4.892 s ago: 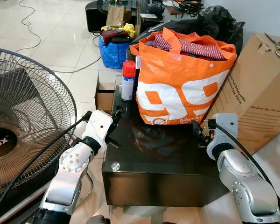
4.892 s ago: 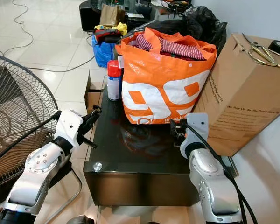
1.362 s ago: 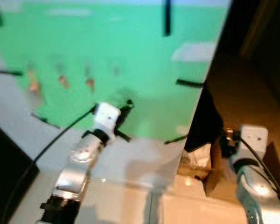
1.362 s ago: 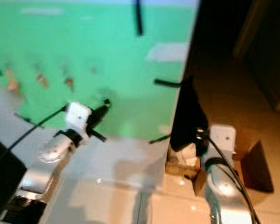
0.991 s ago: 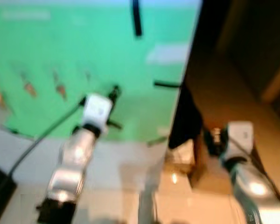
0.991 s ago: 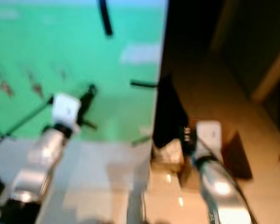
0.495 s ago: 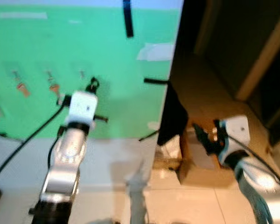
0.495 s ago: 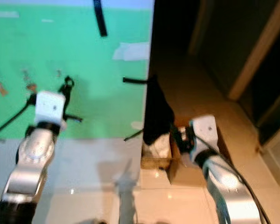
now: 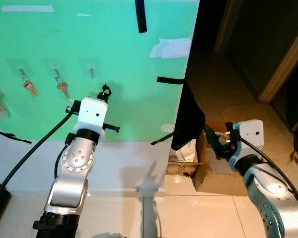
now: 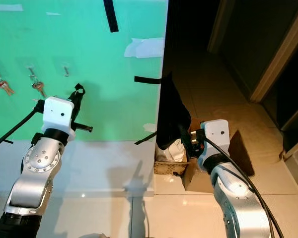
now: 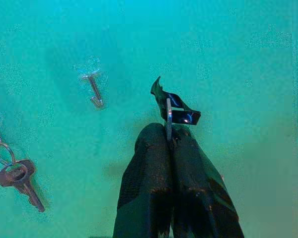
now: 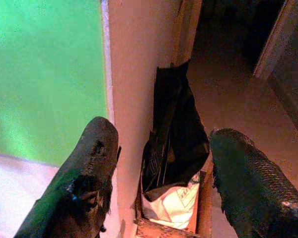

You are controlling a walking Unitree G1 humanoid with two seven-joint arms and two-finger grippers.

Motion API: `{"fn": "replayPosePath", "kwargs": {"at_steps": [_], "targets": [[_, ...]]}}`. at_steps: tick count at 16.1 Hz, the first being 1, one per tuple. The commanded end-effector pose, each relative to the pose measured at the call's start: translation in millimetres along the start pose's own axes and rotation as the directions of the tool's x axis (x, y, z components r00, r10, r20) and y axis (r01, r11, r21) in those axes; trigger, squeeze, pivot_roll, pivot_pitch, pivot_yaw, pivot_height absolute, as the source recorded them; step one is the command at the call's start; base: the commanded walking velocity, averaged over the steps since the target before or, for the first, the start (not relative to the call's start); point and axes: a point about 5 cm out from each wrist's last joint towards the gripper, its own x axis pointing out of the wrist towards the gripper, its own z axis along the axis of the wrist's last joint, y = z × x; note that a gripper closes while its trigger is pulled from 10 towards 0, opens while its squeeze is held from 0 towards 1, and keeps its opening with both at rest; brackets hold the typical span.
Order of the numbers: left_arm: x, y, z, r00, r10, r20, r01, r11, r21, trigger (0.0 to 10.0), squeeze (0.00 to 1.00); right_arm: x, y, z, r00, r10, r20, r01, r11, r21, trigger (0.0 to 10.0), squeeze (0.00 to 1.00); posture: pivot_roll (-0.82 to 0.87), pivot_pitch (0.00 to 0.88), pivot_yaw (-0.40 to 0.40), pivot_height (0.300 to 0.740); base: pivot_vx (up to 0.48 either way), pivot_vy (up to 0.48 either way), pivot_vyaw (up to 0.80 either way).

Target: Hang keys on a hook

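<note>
Now the left gripper is pinching the key by its thin flat edge, just beside the empty hook on the green board. Probably light, stiff and slippery, it is needing a firm grip. Away from that hook, the right gripper is hanging spread open.

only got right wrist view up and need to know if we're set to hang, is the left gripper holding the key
observer: yes, the left gripper is shut on the key, which has a black tag.
operator: free hook near it
observer: one bare hook, just to the robot's left of the key, not touching it.
operator: other hooks taken
observer: the next hook to the left already carries hung keys.
</note>
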Motion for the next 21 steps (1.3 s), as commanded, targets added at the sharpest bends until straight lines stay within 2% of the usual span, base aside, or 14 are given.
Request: {"fn": "replayPosePath", "kwargs": {"at_steps": [1,2,5,10,15,21], "targets": [[5.0,5.2,2,1.0,0.001,0.008,-0.001,1.0,0.013,10.0,0.0,0.1,2.7,-2,1.0,-0.002,-0.008,0.002,1.0,0.004,10.0,0.0,-0.12,0.0,0.023,0.74,0.0,0.0,0.0],[7.6,6.7,4,1.0,0.002,0.013,-0.002,1.0,0.025,10.0,0.0,0.3,3.3,-1,1.0,-0.002,-0.007,0.002,1.0,0.004,10.0,0.0,-0.12,0.0,0.023,0.74,0.0,0.0,0.0],[9.1,12.6,10,0.998,0.033,0.056,-0.033,0.999,-0.01,10.0,0.0,0.9,7.0,5,0.998,0.055,0.008,-0.054,0.996,-0.071,10.0,0.0,-0.12,0.0,0.034,0.74,0.0,0.0,0.0],[9.3,26.9,13,0.99,0.121,0.067,-0.109,0.982,-0.157,10.0,0.0,5.1,17.4,15,0.987,0.158,0.02,-0.152,0.973,-0.175,10.0,0.0,-0.11,0.0,0.017,0.74,0.0,0.0,0.0],[8.5,39.1,6,0.988,0.156,0.021,-0.151,0.976,-0.158,10.0,0.0,7.9,24.1,18,0.975,0.221,0.02,-0.214,0.958,-0.191,10.0,0.0,-0.09,0.0,0.003,0.74,0.0,0.0,0.0],[31.5,35.0,7,0.999,0.015,0.032,-0.009,0.984,-0.179,10.0,0.0,8.4,24.8,18,0.973,0.229,0.018,-0.221,0.955,-0.199,10.0,0.0,-0.1,0.0,0.005,0.74,0.0,0.0,0.0]]}}
